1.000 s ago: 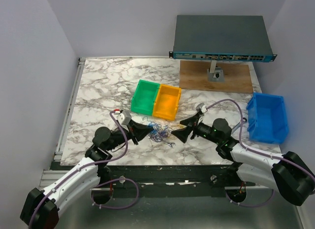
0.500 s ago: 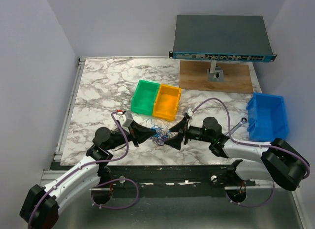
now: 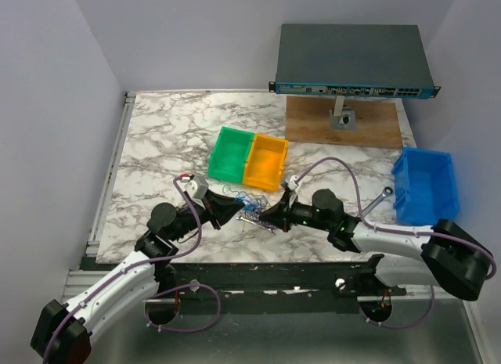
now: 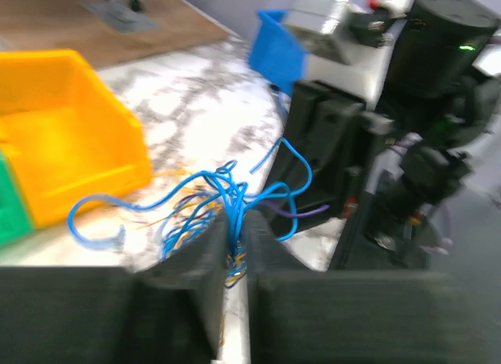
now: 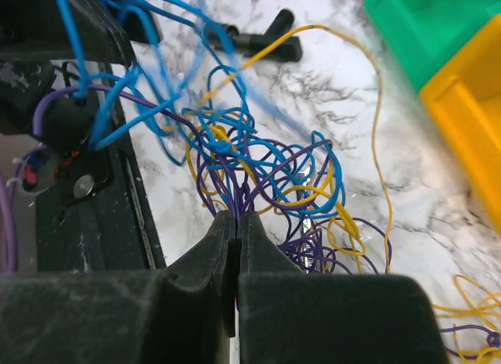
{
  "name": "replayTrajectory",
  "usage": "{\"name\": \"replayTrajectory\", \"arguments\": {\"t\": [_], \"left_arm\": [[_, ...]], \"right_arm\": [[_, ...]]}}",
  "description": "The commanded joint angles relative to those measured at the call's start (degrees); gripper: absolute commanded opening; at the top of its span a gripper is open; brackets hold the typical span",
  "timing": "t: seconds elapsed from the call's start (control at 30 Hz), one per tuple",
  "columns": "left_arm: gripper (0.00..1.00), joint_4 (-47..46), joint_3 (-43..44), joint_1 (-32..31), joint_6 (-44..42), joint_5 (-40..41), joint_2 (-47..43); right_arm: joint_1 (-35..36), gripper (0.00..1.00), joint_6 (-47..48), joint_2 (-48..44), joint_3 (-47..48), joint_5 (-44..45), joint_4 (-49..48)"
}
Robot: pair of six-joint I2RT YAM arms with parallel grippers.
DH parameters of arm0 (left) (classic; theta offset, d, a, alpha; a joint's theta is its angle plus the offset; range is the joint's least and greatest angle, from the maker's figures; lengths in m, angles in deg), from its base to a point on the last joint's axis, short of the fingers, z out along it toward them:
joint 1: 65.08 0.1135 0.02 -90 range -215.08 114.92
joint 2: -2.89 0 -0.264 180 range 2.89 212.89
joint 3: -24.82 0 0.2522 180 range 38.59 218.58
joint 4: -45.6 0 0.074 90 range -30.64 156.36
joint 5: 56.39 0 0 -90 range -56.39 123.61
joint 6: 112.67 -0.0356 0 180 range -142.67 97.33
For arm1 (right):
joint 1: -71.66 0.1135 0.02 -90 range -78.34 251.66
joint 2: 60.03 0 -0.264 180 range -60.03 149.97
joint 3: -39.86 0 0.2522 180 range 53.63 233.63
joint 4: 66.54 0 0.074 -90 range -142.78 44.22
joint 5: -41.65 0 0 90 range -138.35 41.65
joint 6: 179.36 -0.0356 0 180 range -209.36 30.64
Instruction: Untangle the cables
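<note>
Marble tabletop (image 3: 160, 137) before me, green bin (image 3: 232, 154) touching orange bin (image 3: 266, 163), blue bin (image 3: 427, 186) on my right, network switch (image 3: 352, 63) raised above a wooden board (image 3: 313, 125).

No text, label, brand, number or sign can be read in any of the three views. The front strip of the grey rack unit (image 3: 352, 88) at the far side of the table (image 3: 172, 137) carries a row of small pale marks, but in the top view they are too small to make out as letters or figures.
</note>
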Motion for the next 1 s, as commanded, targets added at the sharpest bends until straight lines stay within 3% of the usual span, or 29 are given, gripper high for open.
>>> {"name": "replayTrajectory", "arguments": {"t": [0.0, 0.07, 0.17, 0.53, 0.77, 0.97], "left_arm": [[0.37, 6.80, 0.75, -0.30, -0.46, 13.85, -3.58], [0.61, 8.50, 0.84, -0.21, -0.01, 16.38, -4.02], [0.70, 9.84, 1.27, -0.20, 0.20, 17.53, -3.84], [0.65, 10.11, 3.09, -0.22, -0.06, 16.32, 0.71], [0.70, 7.10, 4.74, -0.15, 0.02, 9.48, 6.19], [0.70, 0.56, 1.56, -0.26, -0.34, 3.40, 2.22]], "right_arm": [[0.11, 0.01, -0.95, -6.46, -3.77, 9.95, -1.23], [0.15, 0.01, -1.07, -7.38, -4.24, 10.19, -1.14], [0.13, 0.01, -1.01, -7.11, -3.90, 9.94, -0.59], [0.12, 0.01, 0.21, -6.20, -3.45, 7.40, -0.41], [0.17, 0.01, 0.53, -5.43, -3.03, 5.46, -0.14], [0.10, 0.01, 0.68, -3.99, -1.98, 3.79, 0.56]]}}
